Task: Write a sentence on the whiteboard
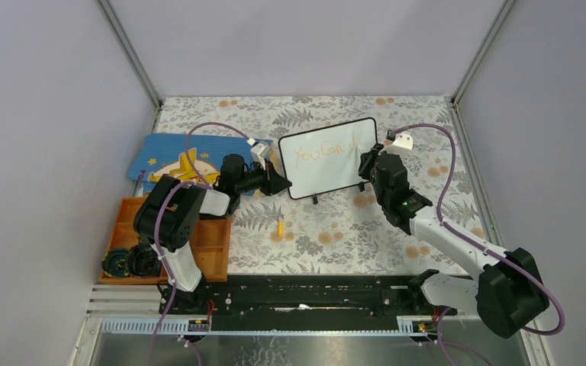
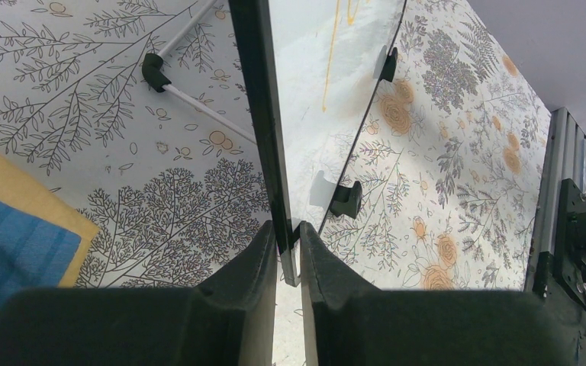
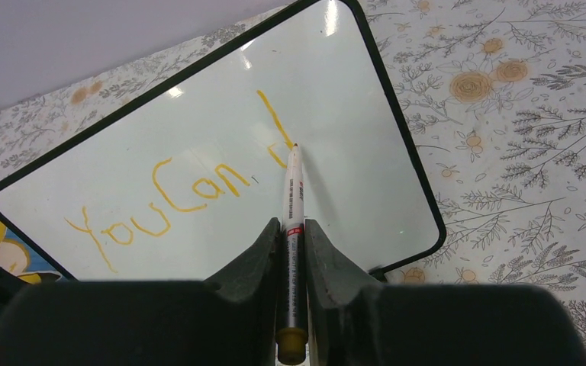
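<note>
The whiteboard [image 1: 328, 169] stands tilted on its feet mid-table. On it the sentence [image 3: 198, 188] reads "You Can" in orange, followed by a partly drawn letter [image 3: 276, 130]. My left gripper [image 2: 288, 232] is shut on the board's black-framed edge [image 2: 263, 114], at the board's left side [image 1: 275, 183] in the top view. My right gripper [image 3: 292, 229] is shut on a white marker [image 3: 293, 191]. Its tip touches the board at the foot of the partly drawn letter. From above, the right gripper [image 1: 368, 164] is at the board's right edge.
A blue star-patterned book [image 1: 169, 160] lies behind the left arm. An orange tray [image 1: 212, 242] with dark objects sits at the near left. A small orange cap [image 1: 280, 227] lies on the floral cloth in front of the board. Metal posts frame the back corners.
</note>
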Action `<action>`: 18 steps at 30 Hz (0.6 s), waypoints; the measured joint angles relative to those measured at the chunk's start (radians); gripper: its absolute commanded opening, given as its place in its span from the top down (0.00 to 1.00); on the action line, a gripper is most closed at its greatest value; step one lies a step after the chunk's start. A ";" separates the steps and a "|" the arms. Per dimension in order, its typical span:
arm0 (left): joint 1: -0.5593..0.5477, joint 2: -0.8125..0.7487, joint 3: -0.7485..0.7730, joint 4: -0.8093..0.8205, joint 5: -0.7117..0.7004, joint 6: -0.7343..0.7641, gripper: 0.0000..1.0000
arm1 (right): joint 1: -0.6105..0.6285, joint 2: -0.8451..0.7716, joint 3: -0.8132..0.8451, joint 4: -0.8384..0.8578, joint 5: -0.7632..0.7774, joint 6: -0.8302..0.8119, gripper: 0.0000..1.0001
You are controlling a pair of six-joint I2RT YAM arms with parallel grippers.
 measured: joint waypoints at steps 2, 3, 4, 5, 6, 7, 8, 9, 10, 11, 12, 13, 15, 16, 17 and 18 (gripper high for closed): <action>0.000 0.000 0.000 0.000 0.000 0.001 0.80 | -0.001 0.004 0.002 0.000 -0.006 0.002 1.00; 0.000 0.000 0.000 0.000 0.000 0.001 0.80 | -0.002 0.006 0.003 0.000 -0.007 0.003 1.00; 0.000 0.000 0.000 0.000 0.000 0.002 0.80 | -0.003 0.008 0.005 0.000 -0.007 0.003 1.00; 0.000 0.000 0.000 0.000 0.000 0.002 0.80 | -0.003 0.010 0.006 0.001 -0.007 0.003 1.00; 0.000 0.000 0.000 0.000 0.000 0.002 0.80 | -0.004 0.012 0.007 0.002 -0.007 0.003 1.00; 0.000 0.000 0.000 0.000 0.000 0.002 0.80 | -0.005 0.014 0.008 0.003 -0.007 0.003 1.00; 0.000 0.000 0.000 0.000 0.000 0.002 0.80 | -0.006 0.016 0.008 0.003 -0.007 0.003 1.00; 0.000 0.000 0.000 -0.001 0.000 0.002 0.80 | -0.006 0.019 0.008 0.004 -0.007 0.003 1.00; 0.000 0.000 0.000 -0.001 0.000 0.002 0.80 | -0.007 0.021 0.008 0.004 -0.007 0.003 1.00; 0.000 0.000 0.000 -0.001 0.000 0.002 0.80 | -0.008 0.024 0.008 0.005 -0.007 0.003 1.00; 0.000 0.000 0.000 -0.001 0.000 0.002 0.80 | -0.008 0.027 0.008 0.007 -0.007 0.003 1.00; 0.000 0.000 0.000 -0.001 0.000 0.002 0.80 | -0.010 0.033 0.008 0.011 -0.008 0.003 1.00; 0.000 0.000 0.000 -0.001 0.000 0.002 0.80 | -0.010 0.039 0.008 0.015 -0.012 0.003 1.00; -0.001 0.000 0.000 -0.001 0.000 0.002 0.80 | -0.010 0.042 0.008 0.021 -0.013 0.003 1.00; -0.001 0.000 0.000 -0.001 0.000 0.003 0.80 | -0.010 0.045 0.009 0.023 -0.014 0.003 1.00; -0.001 0.000 0.000 -0.001 0.000 0.003 0.80 | -0.010 0.046 0.009 0.023 -0.015 0.003 1.00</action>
